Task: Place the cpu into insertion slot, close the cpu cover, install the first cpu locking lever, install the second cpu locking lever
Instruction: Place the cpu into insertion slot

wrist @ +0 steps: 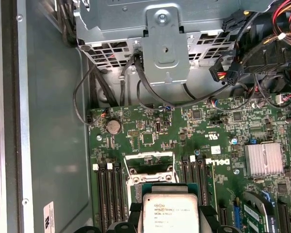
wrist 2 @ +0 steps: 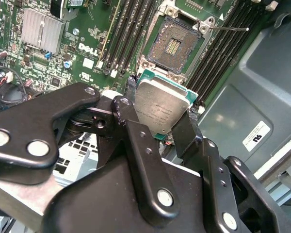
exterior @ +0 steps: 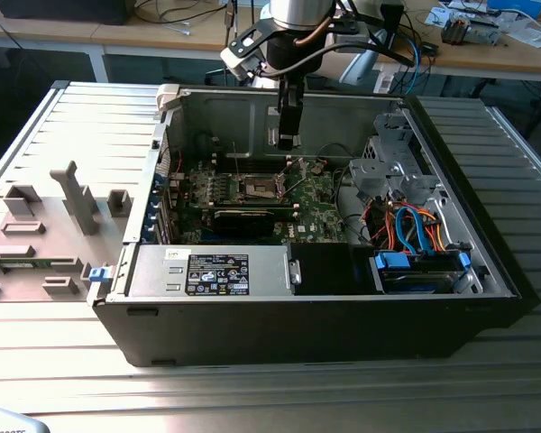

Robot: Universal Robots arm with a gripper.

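A big dark steel computer case (exterior: 298, 334) lies open on its side on the slatted metal bench (exterior: 252, 397), with the green circuit board (exterior: 317, 194) flat on its floor; the arm's black gripper (exterior: 287, 142) hangs inside the case, above the board. Its two black fingers (wrist 2: 186, 136) are drawn in to the chip's width and pinch the cpu (wrist 2: 160, 109), a small flat square chip with a silvery metal top, by opposite edges; the chip is held clear of the board, near the insertion slot (wrist 2: 173, 46), a square socket with a dark bare centre and a shiny metal rim.
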